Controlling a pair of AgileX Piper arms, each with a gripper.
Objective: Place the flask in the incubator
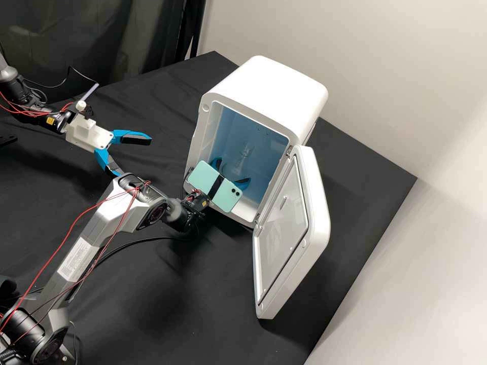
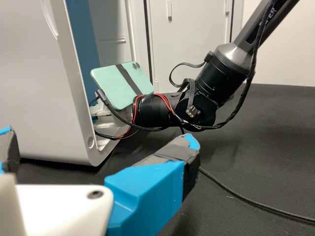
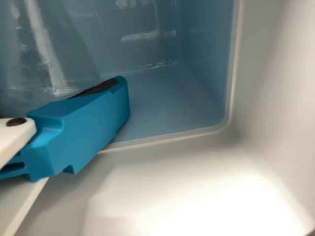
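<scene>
Going left to right across my feeds. There's one black bench (image 1: 167, 304) with two arms on it.

Far left, the left gripper (image 1: 134, 155) hangs above the bench. It's spread wide with nothing in it, well apart from the incubator (image 1: 269, 86) and pointing roughly its way. Its wrist cam looks across at the incubator's side wall and at the wrist of the right arm (image 2: 216, 83).

Next over, that right arm comes up from the near-left corner and pokes into the incubator's mouth. One mint-green phone (image 1: 218, 185) is strapped on its wrist, right at the opening. The right gripper (image 1: 231, 171) is inside the chamber, low down near the floor. It's wide open, not clamped on the flask (image 1: 244, 152).

There's one incubator, with a white shell and a single pale blue chamber, sitting mid-bench. The one flask is clear glass and stands upright in there toward the back, neck up, just by the right gripper. The phone hides its base.

Rightmost is the one door (image 1: 291, 218), hinged on the right edge. It's swung wide open and hangs out toward the near side of the bench.
</scene>
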